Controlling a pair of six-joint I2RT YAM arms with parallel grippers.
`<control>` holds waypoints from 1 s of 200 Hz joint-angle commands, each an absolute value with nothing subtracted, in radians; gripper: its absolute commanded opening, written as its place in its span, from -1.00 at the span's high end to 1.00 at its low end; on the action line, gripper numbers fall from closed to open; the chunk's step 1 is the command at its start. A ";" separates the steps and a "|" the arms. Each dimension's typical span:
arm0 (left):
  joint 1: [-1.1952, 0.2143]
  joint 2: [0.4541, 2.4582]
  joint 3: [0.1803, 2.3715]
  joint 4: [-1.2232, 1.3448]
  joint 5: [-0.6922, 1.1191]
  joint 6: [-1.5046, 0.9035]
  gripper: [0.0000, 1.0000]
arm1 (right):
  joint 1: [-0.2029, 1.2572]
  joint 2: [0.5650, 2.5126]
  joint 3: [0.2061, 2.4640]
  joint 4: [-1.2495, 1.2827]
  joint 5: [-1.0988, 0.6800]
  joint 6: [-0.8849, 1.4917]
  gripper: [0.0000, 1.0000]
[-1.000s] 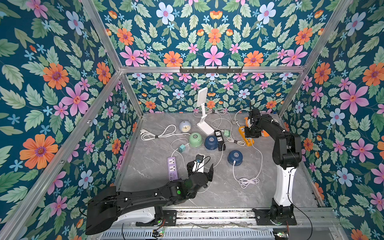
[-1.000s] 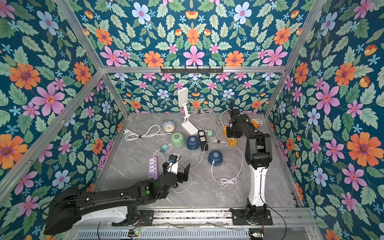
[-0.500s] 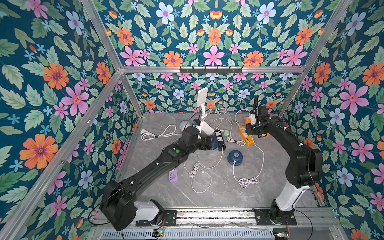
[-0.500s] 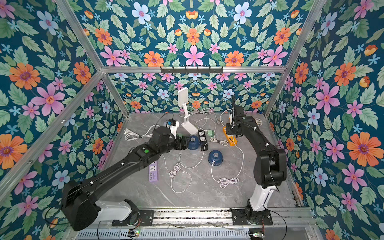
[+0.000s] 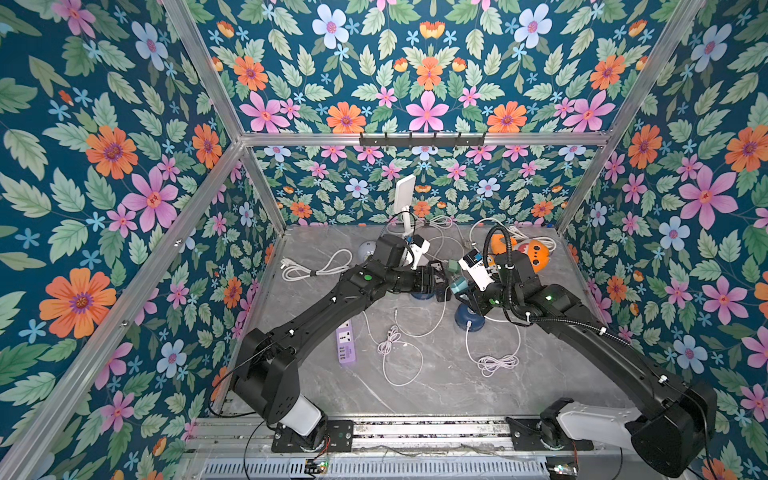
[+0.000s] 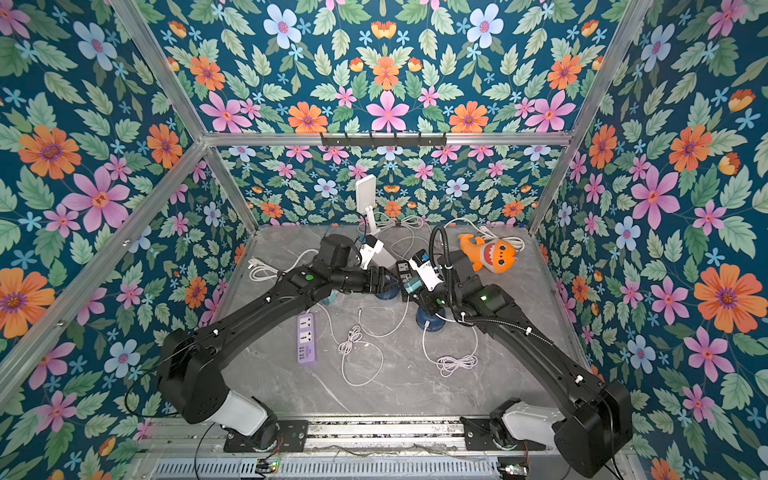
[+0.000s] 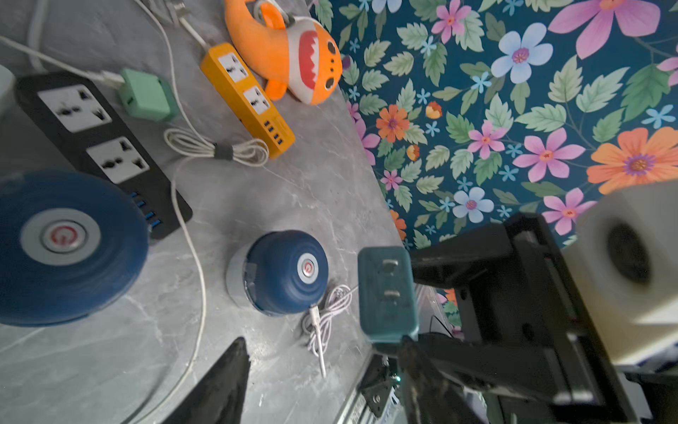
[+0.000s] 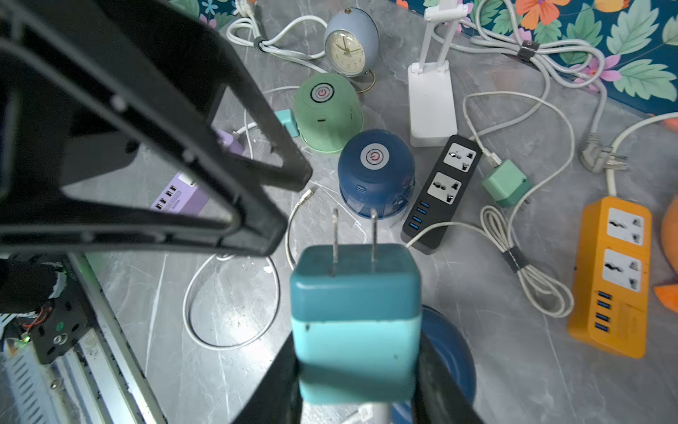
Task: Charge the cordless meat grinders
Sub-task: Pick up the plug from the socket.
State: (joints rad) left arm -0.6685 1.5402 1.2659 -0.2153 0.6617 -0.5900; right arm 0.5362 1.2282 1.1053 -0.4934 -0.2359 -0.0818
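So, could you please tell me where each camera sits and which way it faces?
Top views: high in front, looking down and back over the table; left arm and right arm show.
Left wrist: on the left arm, facing the right wall past the open left pincer, over a navy grinder, black power strip and teal adapter.
Right wrist: on the right arm, facing back-left along the right pincer gripping that adapter, toward the green grinder; the left pincer intrudes.
Shared: both wrist views show adapter and strip.
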 commanded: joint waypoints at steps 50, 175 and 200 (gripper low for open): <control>-0.716 1.534 1.257 -0.190 0.701 -0.625 -0.33 | 0.574 1.258 1.111 -0.489 -0.287 -0.101 0.54; -0.734 1.572 1.254 -0.190 0.722 -0.623 0.80 | 0.584 1.252 1.117 -0.512 -0.315 -0.095 0.45; -0.734 1.559 1.218 -0.120 0.733 -0.644 1.00 | 0.576 1.224 1.126 -0.520 -0.298 -0.057 -0.04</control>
State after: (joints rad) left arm -0.7334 1.5715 1.2465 -0.1806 0.7086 -0.6571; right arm 0.5835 1.2541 1.1133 -0.5327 -0.2829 -0.0868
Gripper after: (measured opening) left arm 0.245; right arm 0.431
